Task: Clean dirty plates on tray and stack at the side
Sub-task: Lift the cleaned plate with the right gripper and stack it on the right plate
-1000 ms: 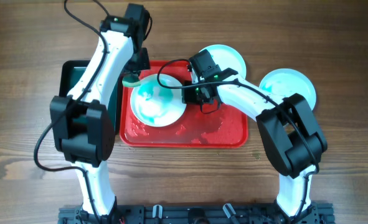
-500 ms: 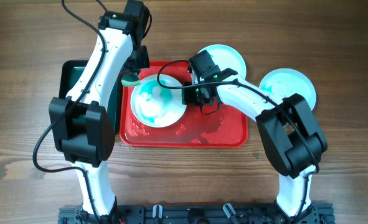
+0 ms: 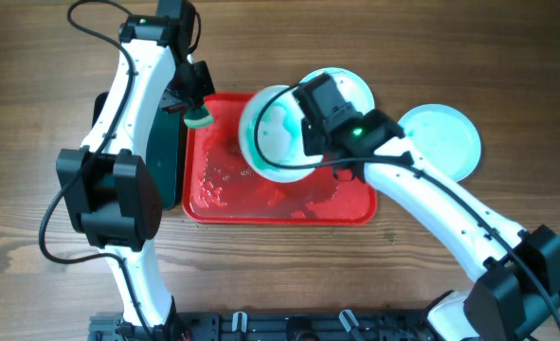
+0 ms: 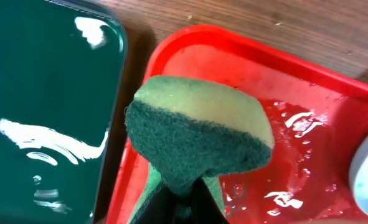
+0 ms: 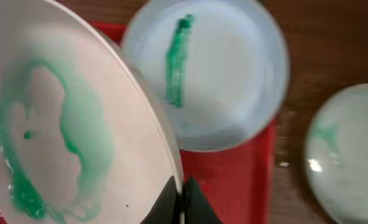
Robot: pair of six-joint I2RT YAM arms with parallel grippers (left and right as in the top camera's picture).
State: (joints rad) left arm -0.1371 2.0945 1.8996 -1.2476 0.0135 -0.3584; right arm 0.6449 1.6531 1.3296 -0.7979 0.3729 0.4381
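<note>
1. A wooden table (image 3: pixel 33 57) fills the whole overhead view. Its boards are a warm mid-brown, with the grain running left to right.
2. The grain is uneven, with darker streaks and paler patches, most plainly toward the lower left.
3. The light is soft and even, and shadows on the wood are faint with blurred edges.
4. In both wrist views the same wood shows darker — a strip near the top in the left one, and along the top and down the right side in the right one.
5. A black rail (image 3: pixel 289 327) runs along the table's near edge.
</note>
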